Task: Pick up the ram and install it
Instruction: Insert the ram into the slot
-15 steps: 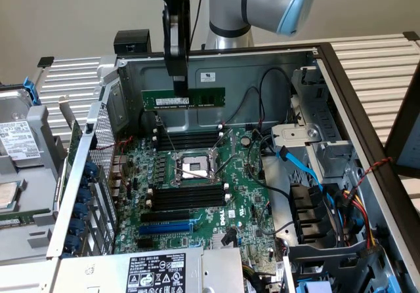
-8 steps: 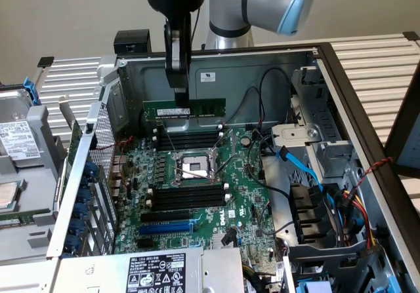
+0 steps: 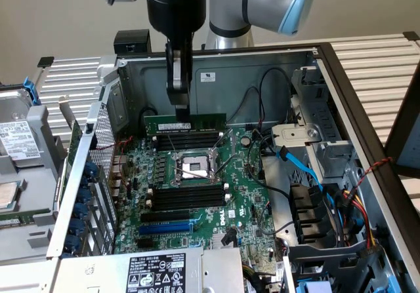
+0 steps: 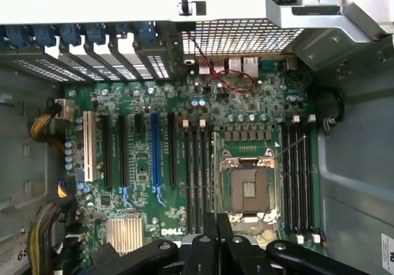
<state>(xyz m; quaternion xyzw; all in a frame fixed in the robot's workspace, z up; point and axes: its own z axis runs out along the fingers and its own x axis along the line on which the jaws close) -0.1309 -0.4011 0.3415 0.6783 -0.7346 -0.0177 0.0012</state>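
We see the gripper (image 3: 178,109) clenched on the ram (image 3: 203,120), gripping the green stick by its upper edge. The ram hangs in the air above the board and only looks from outside to be beyond the CPU socket (image 3: 193,165), on the side toward the case's back wall. It runs parallel to the black memory slots (image 3: 187,139) that flank the socket there but is not over them; it is not seated yet. On the socket's opposite side lie a second bank of memory slots (image 3: 187,198) and, farther out, the blue expansion slot (image 3: 167,227). From the wrist, the closed fingers (image 4: 203,244) hang just beside the socket.
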